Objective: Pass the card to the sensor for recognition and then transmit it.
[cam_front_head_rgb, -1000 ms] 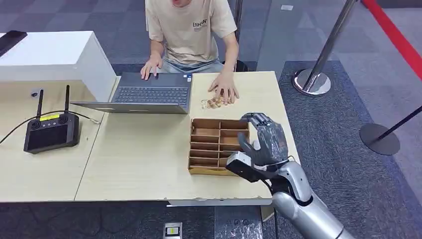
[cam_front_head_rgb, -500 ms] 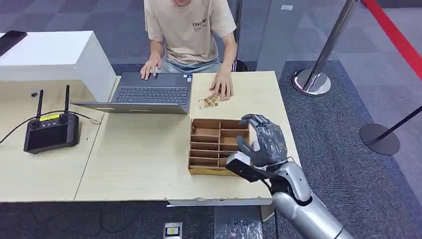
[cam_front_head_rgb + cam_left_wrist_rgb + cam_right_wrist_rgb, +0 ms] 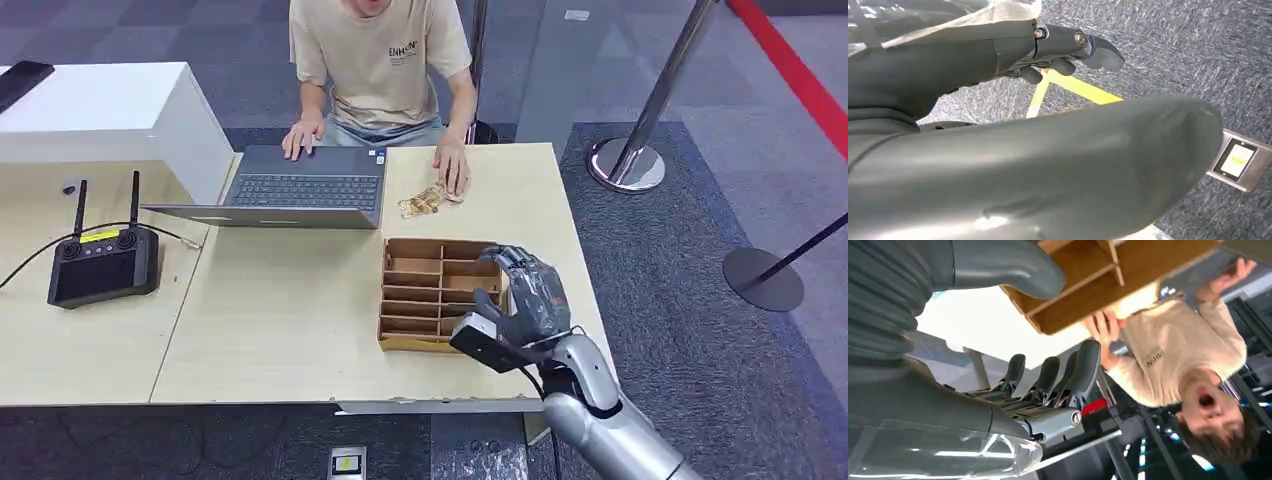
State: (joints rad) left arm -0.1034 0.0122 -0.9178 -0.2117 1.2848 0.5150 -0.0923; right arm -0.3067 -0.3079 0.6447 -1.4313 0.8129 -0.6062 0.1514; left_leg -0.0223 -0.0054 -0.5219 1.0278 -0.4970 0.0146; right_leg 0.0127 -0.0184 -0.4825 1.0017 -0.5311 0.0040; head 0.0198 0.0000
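A small clear packet of brownish cards (image 3: 420, 203) lies on the wooden table (image 3: 280, 310) beside the laptop, and a person's hand (image 3: 451, 172) rests on its far end. My right hand (image 3: 528, 295) hovers at the right side of a brown cardboard divider box (image 3: 415, 343), fingers partly curled, holding nothing. From the right wrist, the fingers (image 3: 1048, 377) are bent beside the box (image 3: 1088, 295), with the thumb apart. My left hand (image 3: 948, 55) hangs over grey carpet with nothing in it.
A person (image 3: 380, 50) sits at the far side with one hand on an open laptop (image 3: 300, 188). A black controller with antennas (image 3: 102, 263) lies at the left, a white cabinet (image 3: 100, 115) behind it. Stanchion bases (image 3: 628, 160) stand on the carpet to the right.
My right hand has sunk lower and nearer, along the box's right side. The person's hand still rests on the packet's far end.
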